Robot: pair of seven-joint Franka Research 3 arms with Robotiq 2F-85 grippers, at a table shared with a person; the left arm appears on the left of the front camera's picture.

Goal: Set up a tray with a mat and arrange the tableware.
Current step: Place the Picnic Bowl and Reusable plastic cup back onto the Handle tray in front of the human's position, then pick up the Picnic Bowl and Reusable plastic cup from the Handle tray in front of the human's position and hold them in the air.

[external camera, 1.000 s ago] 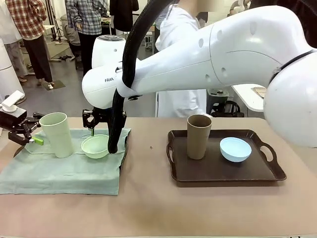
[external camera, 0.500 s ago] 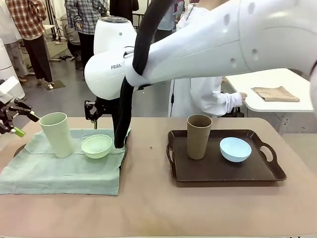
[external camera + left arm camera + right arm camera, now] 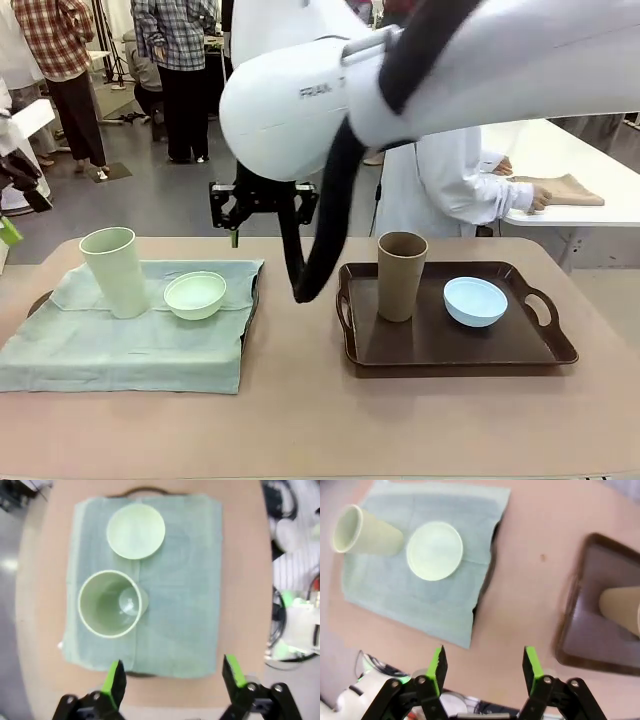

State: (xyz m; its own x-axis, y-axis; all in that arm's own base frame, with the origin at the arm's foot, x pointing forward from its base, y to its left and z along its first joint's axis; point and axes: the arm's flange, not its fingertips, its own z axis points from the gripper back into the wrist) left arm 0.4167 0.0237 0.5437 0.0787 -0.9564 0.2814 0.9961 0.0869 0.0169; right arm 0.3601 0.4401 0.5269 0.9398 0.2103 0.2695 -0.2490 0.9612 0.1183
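Matte pale-green tumbler [image 3: 113, 270] and round bowl [image 3: 195, 295] sit on limp cloth mat [image 3: 120, 350]; left tool [image 3: 172, 664], right tool [image 3: 485, 653] spread, empty.

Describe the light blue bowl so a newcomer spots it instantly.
On the table, find the bare brown tray at right. Of the two items on it, the light blue bowl is the low round one, beside the tall brown tumbler.
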